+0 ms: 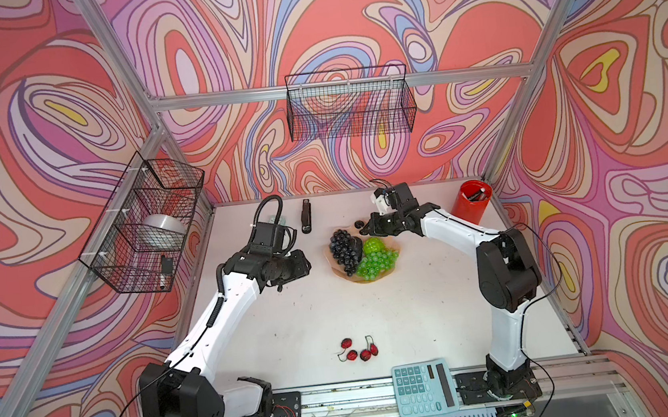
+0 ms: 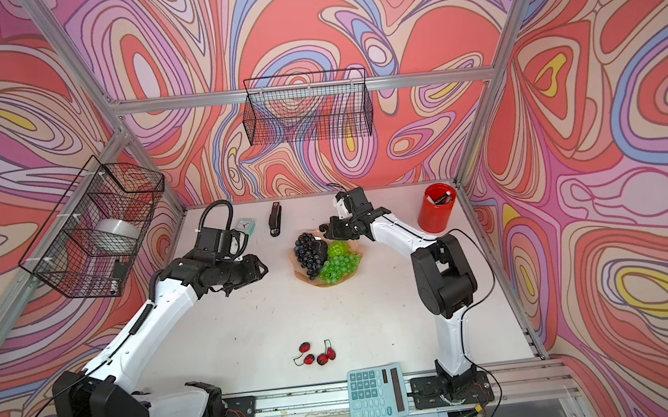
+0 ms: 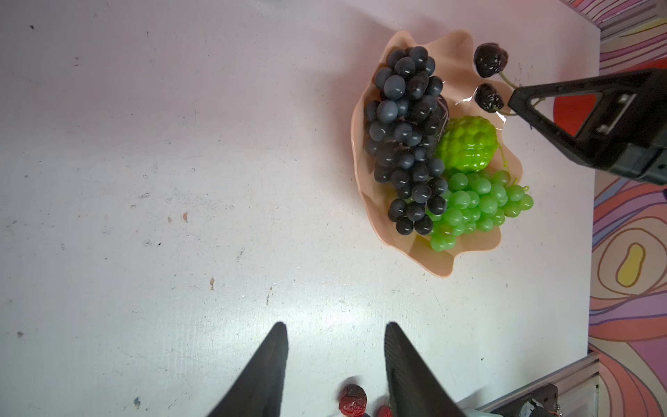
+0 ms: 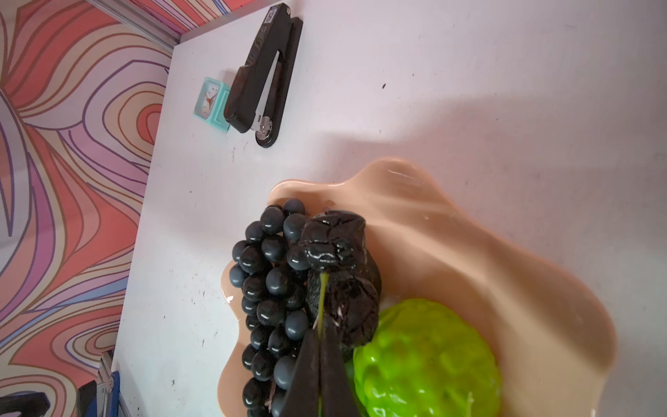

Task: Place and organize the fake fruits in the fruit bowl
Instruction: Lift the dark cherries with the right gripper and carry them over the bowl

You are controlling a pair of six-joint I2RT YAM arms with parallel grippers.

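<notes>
Right hand [image 3: 514, 103] closed on the stem of the black berries [image 3: 490, 59], held over the far rim of the fruit bowl [image 3: 444, 265]. In the bowl: dark purple grape bunch [image 3: 408, 137], lime-green ball [image 3: 465, 144], green grape bunch [image 3: 476, 205]. Left hand [image 3: 335, 332], jaws apart and empty, left of the bowl. Red cherries [image 1: 356, 349] on the surface [image 1: 313, 316] in front of it.

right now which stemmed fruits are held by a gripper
The black berries, pinched by their stem in the right gripper at the fruit bowl; the red cherries lie loose on the table.

The left wrist view's edge cuts off the red cherries [image 3: 352, 400], and the red cup [image 1: 468, 213] holds indistinct items.
</notes>
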